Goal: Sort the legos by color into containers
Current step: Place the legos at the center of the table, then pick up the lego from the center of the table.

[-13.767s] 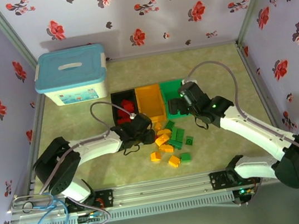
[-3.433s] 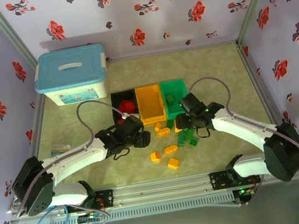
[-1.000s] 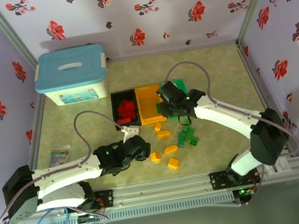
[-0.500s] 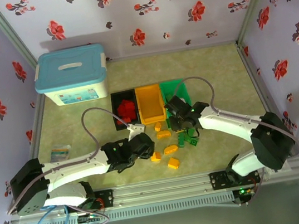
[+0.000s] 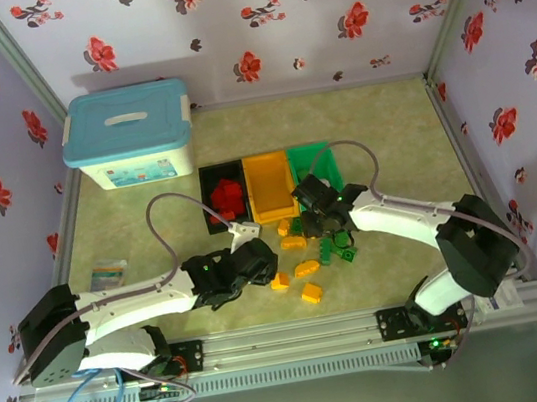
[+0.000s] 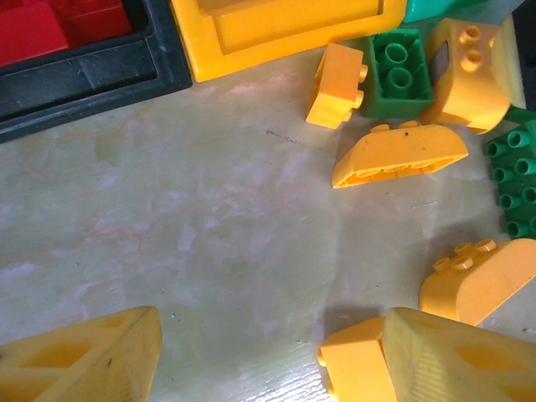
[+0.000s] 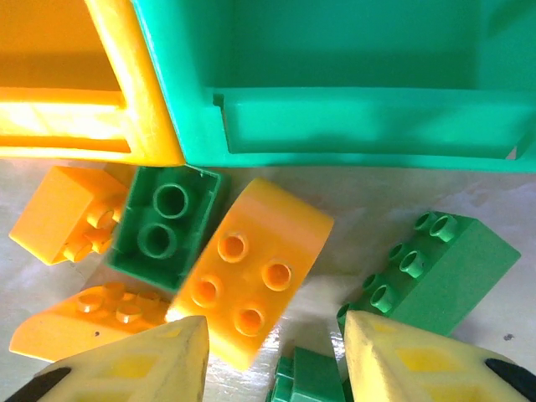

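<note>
Three bins stand side by side: black (image 5: 207, 182) with red legos (image 5: 228, 199), orange (image 5: 268, 186) and green (image 5: 315, 166). Orange legos (image 5: 307, 268) and green legos (image 5: 336, 249) lie loose in front of them. My left gripper (image 5: 260, 259) is open low over the table, an orange lego (image 6: 356, 368) on the table below its right finger (image 6: 461, 360). My right gripper (image 5: 317, 218) hangs open just in front of the green bin (image 7: 335, 84), over a curved orange lego (image 7: 251, 268) and a green lego (image 7: 306, 377). Another green lego (image 7: 163, 226) lies by the orange bin (image 7: 126, 100).
A white box with a light-blue lid (image 5: 129, 136) stands at the back left. A small packet (image 5: 108, 275) lies near the left wall. Flowered walls close in the table on three sides. The two grippers are close together by the pile.
My right gripper came down from over the bins to the loose pile and partly closed its jaws. The left gripper rose a little and opened wider.
</note>
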`<state>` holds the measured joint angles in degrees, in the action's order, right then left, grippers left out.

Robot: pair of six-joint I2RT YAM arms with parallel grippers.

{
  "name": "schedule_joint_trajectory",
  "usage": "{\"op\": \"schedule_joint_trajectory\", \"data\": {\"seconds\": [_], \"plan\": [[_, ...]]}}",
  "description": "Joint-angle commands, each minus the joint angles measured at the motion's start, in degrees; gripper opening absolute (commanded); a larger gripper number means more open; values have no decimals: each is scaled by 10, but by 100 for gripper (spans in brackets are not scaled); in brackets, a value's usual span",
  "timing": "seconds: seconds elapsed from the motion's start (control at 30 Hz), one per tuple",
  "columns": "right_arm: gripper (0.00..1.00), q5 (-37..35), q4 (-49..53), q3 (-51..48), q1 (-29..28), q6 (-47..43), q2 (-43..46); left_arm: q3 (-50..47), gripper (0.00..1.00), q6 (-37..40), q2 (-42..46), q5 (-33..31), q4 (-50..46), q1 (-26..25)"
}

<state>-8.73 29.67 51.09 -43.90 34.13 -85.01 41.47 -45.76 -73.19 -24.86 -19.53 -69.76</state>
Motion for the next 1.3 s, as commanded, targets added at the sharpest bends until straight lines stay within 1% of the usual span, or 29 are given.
{"op": "schedule_joint_trajectory", "data": {"seconds": [0.0, 0.2, 0.3, 0.37, 0.5, 0.7, 0.83, 0.97, 1.03, 1.27], "plan": [[46, 3, -7, -9, -4, 8, -11, -8, 70, 3, 3, -6, 11, -3], [46, -1, -10, -5, -4, 8, -23, -15, 71, 1, 4, -7, 14, -2], [48, 12, -17, 2, -4, 8, -32, -19, 70, 0, 6, -6, 16, -3], [51, 17, -22, 7, -5, 9, -38, -21, 71, -1, 7, -8, 16, -3], [62, 18, -26, 15, -7, 4, -44, -23, 70, -1, 9, -8, 16, -3], [70, 19, -29, 26, -7, -6, -50, -24, 70, 1, 10, -10, 18, -2], [74, 23, -40, 38, -7, -19, -72, -24, 70, 2, 6, -10, 22, -1], [73, 31, -47, 55, -6, -26, -107, -23, 70, 5, 3, -10, 22, 1], [71, 32, -52, 59, -7, -26, -116, -24, 70, 5, 4, -10, 20, 2], [50, 32, -50, 62, -6, -25, -117, -33, 70, 0, 11, -10, 22, 5]]}}
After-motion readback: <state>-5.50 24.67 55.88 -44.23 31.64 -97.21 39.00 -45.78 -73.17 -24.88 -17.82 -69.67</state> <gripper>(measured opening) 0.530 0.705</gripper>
